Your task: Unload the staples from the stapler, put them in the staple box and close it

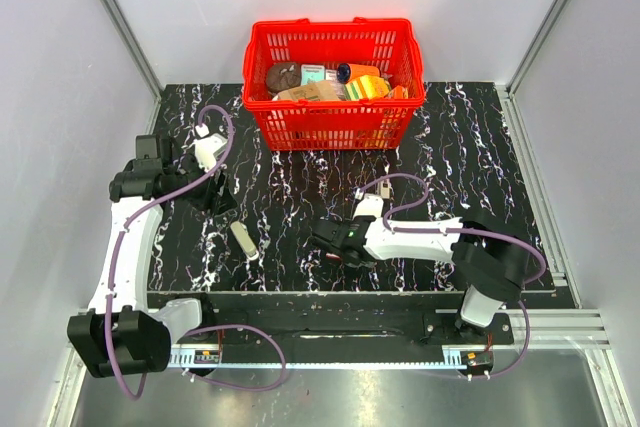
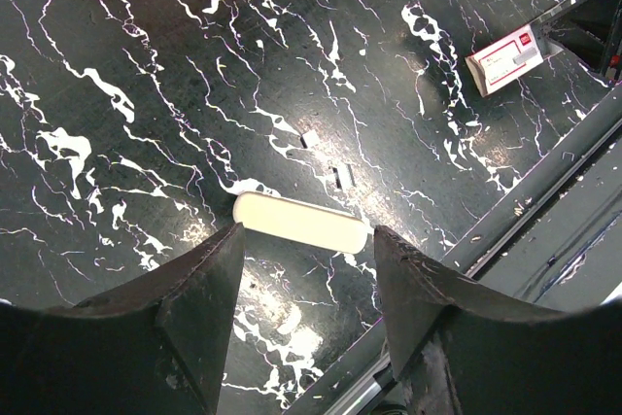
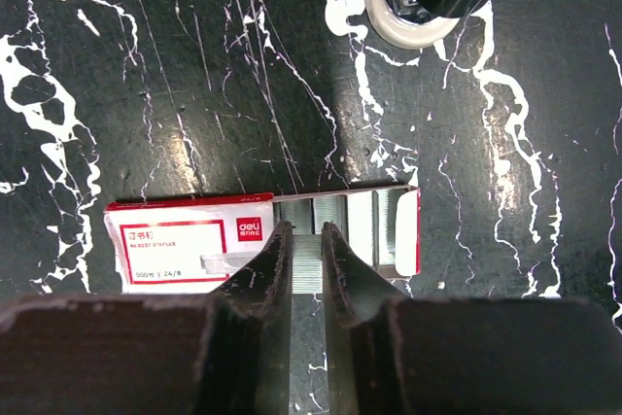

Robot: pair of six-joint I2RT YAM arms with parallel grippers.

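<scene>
The cream-white stapler (image 1: pixel 244 241) lies flat on the black marbled table. In the left wrist view the stapler (image 2: pixel 301 224) lies crosswise just beyond my fingertips. My left gripper (image 2: pixel 306 233) is open and empty, a little above the stapler; it also shows from above (image 1: pixel 219 195). My right gripper (image 3: pixel 307 230) is shut on a strip of staples (image 3: pixel 307 264) and holds it over the red-and-white staple box (image 3: pixel 185 240). The box's tray (image 3: pixel 389 225) is slid open, with more strips inside. From above, the right gripper (image 1: pixel 325 240) is at the table's middle front.
A red basket (image 1: pixel 330 119) full of items stands at the back centre. Two small loose staple pieces (image 2: pixel 344 177) lie beyond the stapler. The staple box (image 2: pixel 505 58) shows in the left wrist view. The table's front edge rail (image 2: pixel 544 191) runs close by.
</scene>
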